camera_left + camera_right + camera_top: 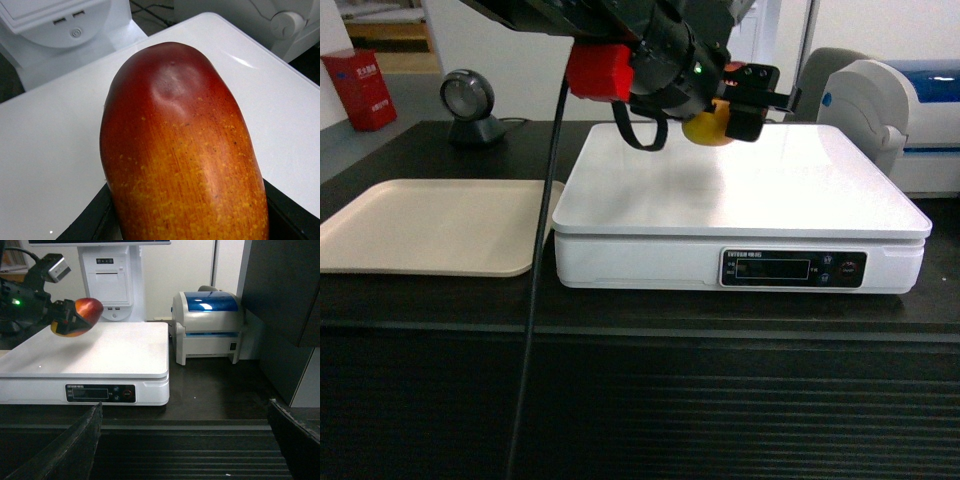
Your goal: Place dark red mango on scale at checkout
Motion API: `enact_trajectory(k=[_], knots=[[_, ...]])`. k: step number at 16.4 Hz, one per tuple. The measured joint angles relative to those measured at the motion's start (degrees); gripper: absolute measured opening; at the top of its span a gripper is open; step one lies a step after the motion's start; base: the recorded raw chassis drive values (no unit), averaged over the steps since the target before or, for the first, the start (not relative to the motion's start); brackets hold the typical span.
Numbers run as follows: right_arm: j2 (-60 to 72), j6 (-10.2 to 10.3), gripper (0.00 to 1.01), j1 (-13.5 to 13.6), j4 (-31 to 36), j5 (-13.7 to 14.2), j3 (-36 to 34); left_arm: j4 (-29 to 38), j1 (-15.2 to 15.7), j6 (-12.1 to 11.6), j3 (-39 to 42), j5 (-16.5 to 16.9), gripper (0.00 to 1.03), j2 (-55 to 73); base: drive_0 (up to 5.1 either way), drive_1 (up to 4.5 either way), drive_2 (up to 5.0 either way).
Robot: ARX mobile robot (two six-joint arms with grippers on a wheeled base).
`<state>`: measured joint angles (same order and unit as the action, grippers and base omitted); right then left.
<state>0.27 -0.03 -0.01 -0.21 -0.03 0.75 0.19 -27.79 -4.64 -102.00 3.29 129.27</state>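
Note:
The dark red mango [706, 128] hangs a little above the back of the white scale [740, 195], with my left gripper [725, 112] shut on it. In the left wrist view the mango [185, 145] fills the frame, red at its tip and orange nearer me, with black fingers [92, 222] on both sides and the scale platform [45, 150] beneath. From the right wrist view the mango [79, 316] floats over the scale [105, 352]. My right gripper [182, 442] is open and empty, low in front of the checkout's ribbed panel [200, 460].
A beige tray [430, 225] lies left of the scale on the dark counter [640, 310]. A barcode scanner [468, 100] stands at the back left. A white and blue label printer [210, 325] sits right of the scale, and a white terminal [112, 280] stands behind it.

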Motion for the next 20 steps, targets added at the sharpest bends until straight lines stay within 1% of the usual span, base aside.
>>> enact_trajectory(k=[1,3,5,7,8,9,10,13,14,15,16,18,19,20], knots=[[0.0,0.0,0.98,0.0,0.0,0.0,0.0,-1.9,-0.8,1.5,-2.8,-1.2,0.6,2.4,0.0,0.0,0.0],[0.0,0.0,0.98,0.0,0.0,0.0,0.0,-6.7,-1.8,5.3,-9.0,-3.4,0.59,7.5,0.0,0.0,0.0],[0.0,0.0,0.98,0.0,0.0,0.0,0.0,-10.1,-2.3,7.9,-14.8,-5.9,0.59,11.0,0.0,0.0,0.0],[0.0,0.0,0.98,0.0,0.0,0.0,0.0,-12.5,-2.5,9.5,-18.0,-7.5,0.59,12.4,0.0,0.0,0.0],[0.0,0.0,0.98,0.0,0.0,0.0,0.0,-13.2,-2.8,10.5,-19.2,-7.8,0.59,13.2,0.0,0.0,0.0],[0.0,0.0,0.98,0.0,0.0,0.0,0.0,-13.7,-2.8,10.9,-19.8,-7.8,0.59,13.4,0.0,0.0,0.0],[0.0,0.0,0.98,0.0,0.0,0.0,0.0,-13.8,-2.9,11.3,-19.8,-7.7,0.68,13.4,0.0,0.0,0.0],[0.0,0.0,0.98,0.0,0.0,0.0,0.0,-12.5,-3.1,11.2,-19.9,-7.3,1.0,13.4,0.0,0.0,0.0],[0.0,0.0,0.98,0.0,0.0,0.0,0.0,-11.5,-3.1,11.2,-19.8,-7.3,0.97,13.4,0.0,0.0,0.0],[0.0,0.0,0.98,0.0,0.0,0.0,0.0,-8.7,-3.1,11.0,-18.3,-7.9,0.98,12.5,0.0,0.0,0.0],[0.0,0.0,0.98,0.0,0.0,0.0,0.0,-5.0,-3.1,10.1,-15.1,-9.2,0.98,10.2,0.0,0.0,0.0],[0.0,0.0,0.98,0.0,0.0,0.0,0.0,4.9,-2.8,7.0,-7.9,-9.6,0.98,3.3,0.0,0.0,0.0],[0.0,0.0,0.98,0.0,0.0,0.0,0.0,10.6,-2.4,5.9,-3.8,-8.7,0.98,-1.4,0.0,0.0,0.0],[0.0,0.0,0.98,0.0,0.0,0.0,0.0,17.9,-1.8,4.5,1.4,-6.0,0.98,-7.4,0.0,0.0,0.0]])
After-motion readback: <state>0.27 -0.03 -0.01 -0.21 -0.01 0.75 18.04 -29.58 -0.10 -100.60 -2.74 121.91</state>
